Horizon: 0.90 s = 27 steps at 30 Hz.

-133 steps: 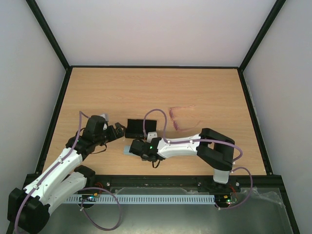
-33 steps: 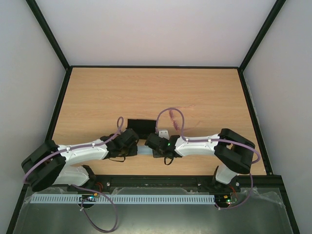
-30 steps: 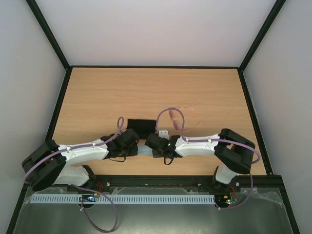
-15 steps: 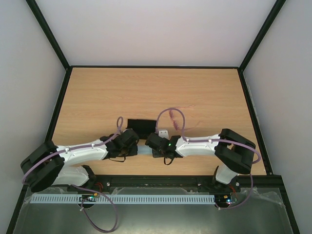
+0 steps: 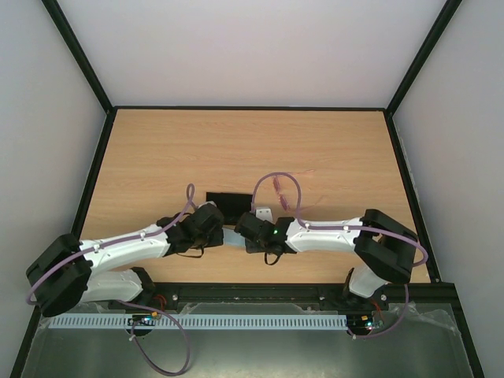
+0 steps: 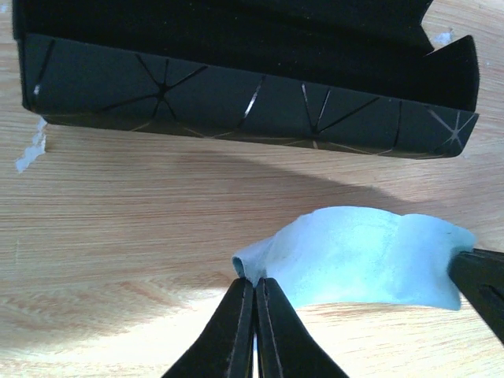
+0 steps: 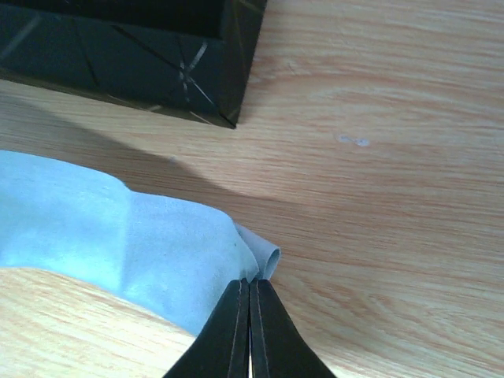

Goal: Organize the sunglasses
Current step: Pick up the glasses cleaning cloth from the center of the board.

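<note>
A light blue cloth [image 6: 370, 256] hangs stretched between my two grippers, just in front of the open black case [image 6: 236, 94]. My left gripper [image 6: 254, 279] is shut on the cloth's left corner. The right gripper [image 7: 250, 282] is shut on the cloth's [image 7: 118, 236] right corner, near the end of the case [image 7: 134, 55]. From above, the left gripper [image 5: 220, 236] and the right gripper [image 5: 244, 239] nearly meet, with the cloth [image 5: 231, 239] between them. The pink sunglasses [image 5: 281, 186] lie on the table beyond the right arm, partly crossed by its purple cable.
The black case [image 5: 228, 198] lies just past both grippers on the wooden table [image 5: 157, 157]. A black frame rims the table. A small white fleck [image 6: 30, 153] marks the wood left of the case.
Both grippers have crept a little farther toward the case with the cloth pinched between them. The right gripper's jaws finished closing. The sunglasses have not moved.
</note>
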Each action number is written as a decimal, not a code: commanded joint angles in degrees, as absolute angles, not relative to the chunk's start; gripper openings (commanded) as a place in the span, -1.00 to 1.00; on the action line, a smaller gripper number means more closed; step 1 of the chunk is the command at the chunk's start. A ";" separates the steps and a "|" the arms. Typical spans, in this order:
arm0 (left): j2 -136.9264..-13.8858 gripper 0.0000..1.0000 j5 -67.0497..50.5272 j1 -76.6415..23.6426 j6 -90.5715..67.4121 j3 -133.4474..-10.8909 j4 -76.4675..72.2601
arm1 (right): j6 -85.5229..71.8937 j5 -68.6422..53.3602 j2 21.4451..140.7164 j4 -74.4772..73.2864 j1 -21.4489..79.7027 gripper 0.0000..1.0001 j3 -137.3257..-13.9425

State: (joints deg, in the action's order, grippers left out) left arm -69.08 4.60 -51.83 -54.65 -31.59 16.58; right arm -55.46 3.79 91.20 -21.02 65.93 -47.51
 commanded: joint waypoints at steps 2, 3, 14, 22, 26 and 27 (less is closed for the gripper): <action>-67.97 -0.95 5.79 -52.12 -55.13 -32.46 19.10 | -55.20 5.88 88.45 -24.22 65.78 -0.97 -49.48; -67.75 -0.95 5.72 -52.14 -55.14 -32.40 19.01 | -55.20 5.95 88.20 -24.23 65.76 -0.97 -49.49; -66.66 -0.95 6.67 -52.14 -55.50 -33.27 20.40 | -54.96 6.51 87.59 -25.05 65.80 -0.97 -50.11; -66.54 -0.95 8.17 -51.26 -54.63 -35.67 21.84 | -53.00 6.17 87.69 -25.92 64.15 -0.97 -52.22; -66.55 -0.95 8.48 -50.55 -53.93 -36.60 22.31 | -51.88 6.57 88.00 -27.08 63.45 -0.97 -54.12; -66.50 -0.95 8.52 -50.10 -53.75 -36.86 22.39 | -51.52 6.59 88.13 -27.30 63.17 -0.97 -54.57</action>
State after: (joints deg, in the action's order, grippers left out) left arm -67.26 7.01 -51.16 -54.65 -34.89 20.62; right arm -53.34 4.60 89.03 -24.49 64.07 -51.72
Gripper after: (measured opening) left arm 0.027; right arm 0.016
